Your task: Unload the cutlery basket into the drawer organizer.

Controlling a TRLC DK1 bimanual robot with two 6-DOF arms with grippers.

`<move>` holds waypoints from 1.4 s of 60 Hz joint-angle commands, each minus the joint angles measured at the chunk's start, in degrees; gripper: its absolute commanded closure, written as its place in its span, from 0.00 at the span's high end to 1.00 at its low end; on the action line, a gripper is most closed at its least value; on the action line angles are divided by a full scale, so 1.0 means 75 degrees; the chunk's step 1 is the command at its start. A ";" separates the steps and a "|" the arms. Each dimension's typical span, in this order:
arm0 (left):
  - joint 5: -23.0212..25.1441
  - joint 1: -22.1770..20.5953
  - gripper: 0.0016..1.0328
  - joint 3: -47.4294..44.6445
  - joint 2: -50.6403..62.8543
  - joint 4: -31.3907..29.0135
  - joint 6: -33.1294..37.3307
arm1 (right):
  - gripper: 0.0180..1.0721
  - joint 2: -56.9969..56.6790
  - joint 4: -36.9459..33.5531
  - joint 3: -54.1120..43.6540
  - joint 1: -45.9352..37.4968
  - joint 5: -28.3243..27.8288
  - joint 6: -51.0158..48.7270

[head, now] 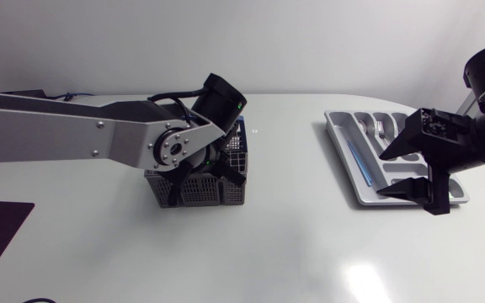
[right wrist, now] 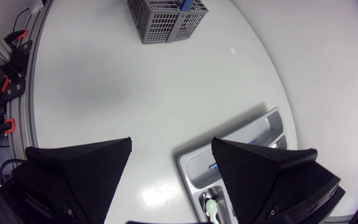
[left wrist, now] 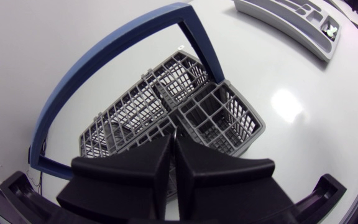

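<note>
Hanging right over the grey plastic mesh cutlery basket with a blue handle (head: 200,194), the left gripper (left wrist: 174,140) has its fingers pressed together. Well off to the basket's right, the right gripper (head: 386,175) holds its fingers wide apart above the grey plastic drawer organizer (head: 337,135) (a silver fork (head: 379,128) lies inside).

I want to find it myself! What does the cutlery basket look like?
Start at the white table, then follow the long left arm to its end. Under it sits the cutlery basket: a grey grid box with a blue hoop handle, unlike the smooth flat organizer tray.
</note>
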 commanded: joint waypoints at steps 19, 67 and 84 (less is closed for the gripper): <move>-0.0419 -0.0178 0.04 -0.0663 -0.0741 0.0393 0.0025 | 0.88 -0.0169 0.0049 -0.0358 0.0184 0.0033 0.0261; -0.1567 -0.0881 0.04 -0.1940 -0.2570 0.2338 0.1583 | 0.88 -0.0942 0.0096 -0.0581 0.1027 -0.0002 0.0789; -0.1567 -0.1010 0.04 -0.2292 -0.3601 0.2807 0.1689 | 0.88 -0.1470 0.0354 -0.0476 0.1777 -0.0096 0.1679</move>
